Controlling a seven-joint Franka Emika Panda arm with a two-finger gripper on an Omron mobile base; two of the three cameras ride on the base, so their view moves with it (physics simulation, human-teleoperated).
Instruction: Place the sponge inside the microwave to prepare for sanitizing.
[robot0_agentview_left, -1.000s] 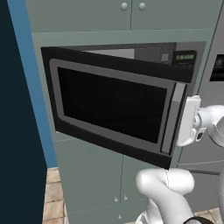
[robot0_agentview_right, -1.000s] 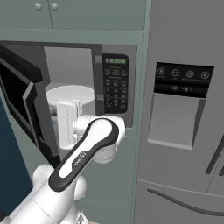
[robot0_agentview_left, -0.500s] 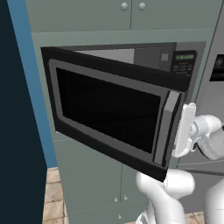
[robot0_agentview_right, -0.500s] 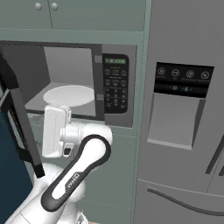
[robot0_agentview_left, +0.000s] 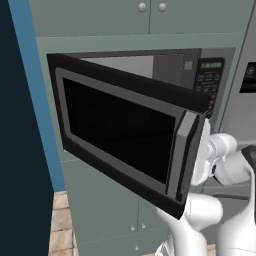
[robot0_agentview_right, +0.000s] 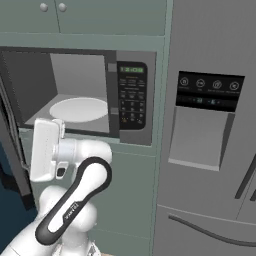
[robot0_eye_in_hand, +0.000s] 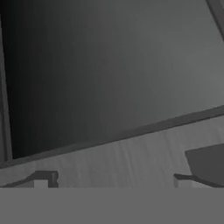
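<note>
Spread-fingered and empty, our two-finger gripper (robot0_eye_in_hand: 111, 181) faces the black-fronted microwave's (robot0_agentview_right: 131, 95) grey-trimmed dark window door (robot0_agentview_left: 125, 135) just ahead, swinging it wide for access.

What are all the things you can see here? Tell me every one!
microwave: one, black front with a green display and keypad, built into the green-grey cabinet wall.
microwave door: one, black with a grey-trimmed dark window, swung open to the left.
turntable plate: one, white and round, on the floor of the pale grey cavity; nothing lies on it.
upper cabinet knobs: two, pale, above the microwave.
lower cabinet: one, green-grey, under the microwave.
fridge: one, grey, right of the microwave, with a black control strip and a dispenser recess.
floor tiles: tan, at the lower left.
gripper: one, dark fingertips, open, holding nothing, close against the inner side of the door.
</note>
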